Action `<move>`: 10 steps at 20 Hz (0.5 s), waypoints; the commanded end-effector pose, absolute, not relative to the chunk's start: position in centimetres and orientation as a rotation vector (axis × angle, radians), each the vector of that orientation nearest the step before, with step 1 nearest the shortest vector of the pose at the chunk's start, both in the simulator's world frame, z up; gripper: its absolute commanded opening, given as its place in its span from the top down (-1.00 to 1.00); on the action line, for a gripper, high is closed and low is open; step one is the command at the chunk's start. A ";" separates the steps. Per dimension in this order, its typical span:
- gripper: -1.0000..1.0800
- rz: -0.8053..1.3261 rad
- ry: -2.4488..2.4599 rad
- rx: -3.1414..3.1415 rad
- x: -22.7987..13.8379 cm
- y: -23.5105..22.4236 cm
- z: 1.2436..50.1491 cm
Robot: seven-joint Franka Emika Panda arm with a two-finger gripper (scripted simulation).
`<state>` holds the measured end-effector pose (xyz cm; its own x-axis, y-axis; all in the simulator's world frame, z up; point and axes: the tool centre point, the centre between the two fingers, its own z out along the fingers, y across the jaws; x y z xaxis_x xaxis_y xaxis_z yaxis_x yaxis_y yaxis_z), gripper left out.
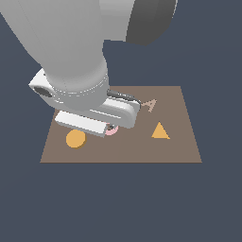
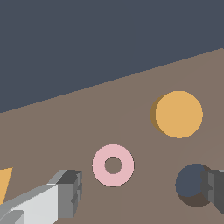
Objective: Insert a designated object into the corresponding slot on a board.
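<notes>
The orange disc lies flat on the brown board near its front corner at the exterior view's left. In the wrist view the disc lies apart from the dark round slot, a short way beside it on the board. My gripper is open and empty above the board. One finger stands beside the pink ring and the other finger overlaps the slot's edge. In the exterior view the slot and the fingers are hidden under the arm's hand.
A pink ring lies between my fingers; it shows partly under the hand in the exterior view. An orange triangle and a tan A-shaped mark lie toward the exterior view's right. Dark floor surrounds the board.
</notes>
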<state>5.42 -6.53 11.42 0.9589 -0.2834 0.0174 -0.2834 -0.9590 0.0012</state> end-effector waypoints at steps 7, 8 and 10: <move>-0.92 0.008 -0.728 3.054 7.4 -11.8 6.8; -0.92 0.007 -0.750 3.049 7.5 -12.2 6.5; -0.92 0.004 -0.788 3.040 7.6 -12.9 5.9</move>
<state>7.44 -12.39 6.34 0.8838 -0.4679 0.0033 -0.4679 -0.8838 0.0013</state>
